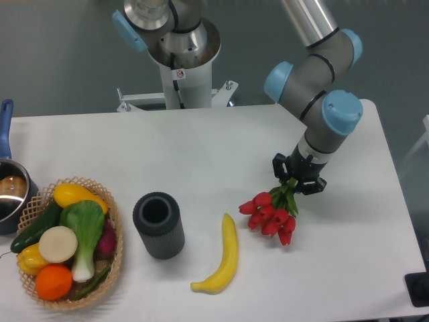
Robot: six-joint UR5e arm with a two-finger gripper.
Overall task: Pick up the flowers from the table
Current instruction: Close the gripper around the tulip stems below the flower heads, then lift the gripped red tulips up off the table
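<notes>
The flowers (271, 216), a bunch of red tulips with green leaves, are on their side at the right of the white table (221, 147). My gripper (295, 182) is shut on their green leaves and stems just above the blooms. The red heads are close to the tabletop; I cannot tell whether they touch it. The long stems are hidden behind the gripper.
A yellow banana (224, 258) lies left of the flowers. A dark grey cylinder cup (158, 225) stands beside it. A wicker basket (114, 221) of toy vegetables sits at the front left, with a pot (10, 191) behind it. The robot base (181, 74) is at the back.
</notes>
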